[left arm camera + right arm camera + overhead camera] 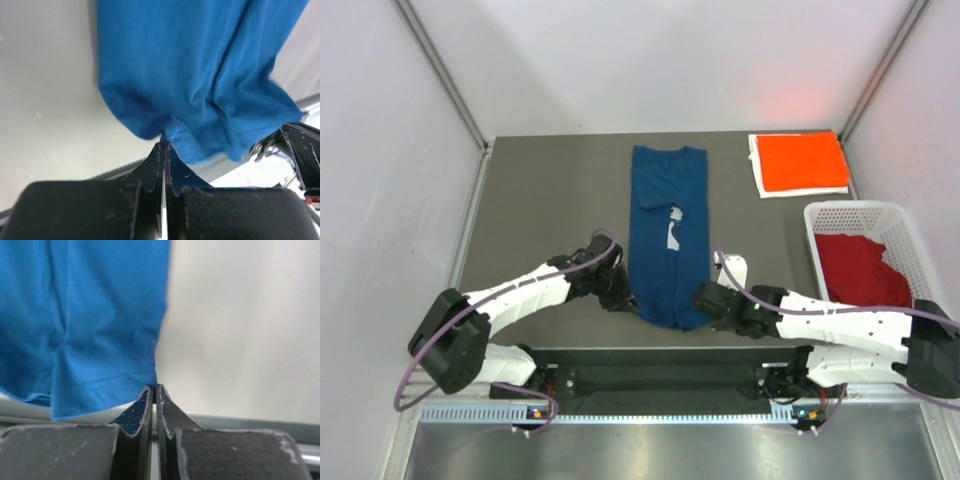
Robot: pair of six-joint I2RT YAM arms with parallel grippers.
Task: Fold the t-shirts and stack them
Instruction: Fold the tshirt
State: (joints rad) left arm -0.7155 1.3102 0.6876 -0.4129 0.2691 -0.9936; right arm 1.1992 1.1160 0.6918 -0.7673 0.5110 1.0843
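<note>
- Grey desk [550, 200] between white walls carries the work. The blue t-shirt [667, 235] lies at its middle, folded lengthwise into a narrow strip, with the collar end far from us, the hem end near the arm bases and a white print on top.
- We see the left fingers [157, 160] pressed together on a small tuck of cloth at the strip's near left corner. The right fingers [142, 405] pinch the very edge of the hem at the near right corner.
- We judge both holds thin, the right one most of all. A firm pull could slide the hem out, so one corner drops while the other travels and the fold skews.
- We cannot tell how many layers each pinch has caught. If only the upper ones are held, the lower ones may lag or fan open and undo the lengthwise fold.
- We expect that arms moving at unequal pace would twist the strip, so the hem lands crooked on the collar end.
- Further out, the orange-red t-shirt [802, 160] sits folded at the far right corner, well apart.
- The dark red t-shirt [860, 270] lies crumpled in the white basket [855, 208], which stands near the right arm. A wide swing there could knock it.
</note>
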